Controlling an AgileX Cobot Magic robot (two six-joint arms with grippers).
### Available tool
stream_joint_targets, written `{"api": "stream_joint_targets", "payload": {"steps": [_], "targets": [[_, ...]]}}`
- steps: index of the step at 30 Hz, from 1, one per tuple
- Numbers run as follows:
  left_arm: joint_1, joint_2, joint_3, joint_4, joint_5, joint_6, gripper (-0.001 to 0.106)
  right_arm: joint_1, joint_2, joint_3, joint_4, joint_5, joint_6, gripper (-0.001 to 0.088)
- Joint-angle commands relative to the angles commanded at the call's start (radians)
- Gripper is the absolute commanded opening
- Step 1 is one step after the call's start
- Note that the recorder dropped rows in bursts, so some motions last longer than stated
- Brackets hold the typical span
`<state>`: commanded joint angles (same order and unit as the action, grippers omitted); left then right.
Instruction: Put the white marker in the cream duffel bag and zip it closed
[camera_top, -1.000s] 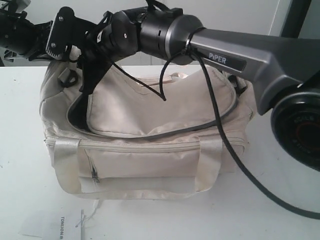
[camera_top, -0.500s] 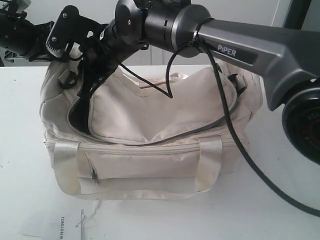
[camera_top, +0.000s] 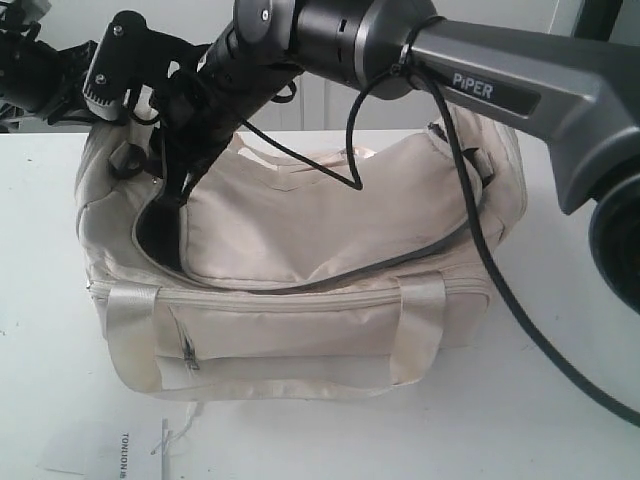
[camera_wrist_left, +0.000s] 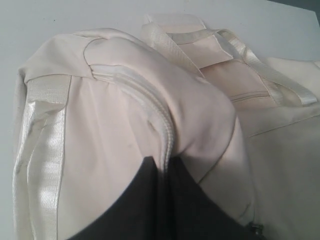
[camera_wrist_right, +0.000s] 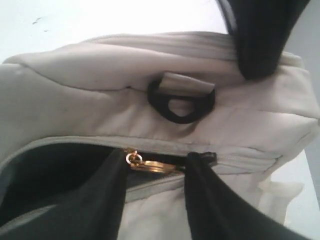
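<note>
I cannot see the white marker in any view. My guess is that it is inside the cream duffel bag (camera_top: 300, 330), down in the dark part, but I cannot be sure.

The bag is not zipped yet. Its curved top flap (camera_top: 320, 220) sags, and the zip gapes open along the flap's front edge and round 1 end of the bag. The dark lining (camera_top: 155, 235) shows in that gap.

My right end effector (camera_wrist_right: 157, 162) has reached across the top of the bag to that open end. Its 2 fingers stand a little apart with the gold zip pull (camera_wrist_right: 150, 164) lying across the gap and touching both, so I think I am pinching the pull. It sits just under the dark end ring (camera_wrist_right: 181, 119). I hold it there so I can drag the zip along the bag.

My left end effector (camera_wrist_left: 164, 172) is at the same end of the bag. Its fingers are close together on a fold of cloth where the zip line runs in. I think I grip there so the soft bag cannot slide when the zip is pulled.

The bag stands on the white table (camera_top: 40, 330), and a paper tag (camera_top: 110, 445) lies in front of the bag.
</note>
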<state>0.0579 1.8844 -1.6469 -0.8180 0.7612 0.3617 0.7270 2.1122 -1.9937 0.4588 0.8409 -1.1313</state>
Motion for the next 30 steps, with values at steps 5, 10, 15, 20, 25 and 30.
{"api": "stream_joint_targets", "payload": {"steps": [5,10,15,20,25,30], "targets": [[0.0,0.002,0.0,-0.003,-0.002,0.0,0.0,0.0,-0.005,0.0,0.026,0.035,-0.034,0.0],[0.0,0.002,0.0,-0.003,-0.008,0.0,0.0,0.0,-0.005,0.0,0.037,0.112,-0.036,0.0],[0.0,0.002,0.0,-0.003,-0.011,0.0,0.0,0.0,-0.017,0.004,0.037,0.145,-0.036,0.0],[0.0,0.002,0.0,-0.003,-0.011,0.002,0.0,0.0,-0.029,0.008,0.037,0.199,-0.034,0.0],[0.0,0.002,0.0,-0.003,-0.013,0.004,0.0,0.006,-0.039,0.017,0.038,0.221,-0.016,0.0],[0.0,0.002,0.0,-0.003,-0.015,0.004,0.0,0.02,-0.039,0.017,0.038,0.242,-0.016,0.0]]}}
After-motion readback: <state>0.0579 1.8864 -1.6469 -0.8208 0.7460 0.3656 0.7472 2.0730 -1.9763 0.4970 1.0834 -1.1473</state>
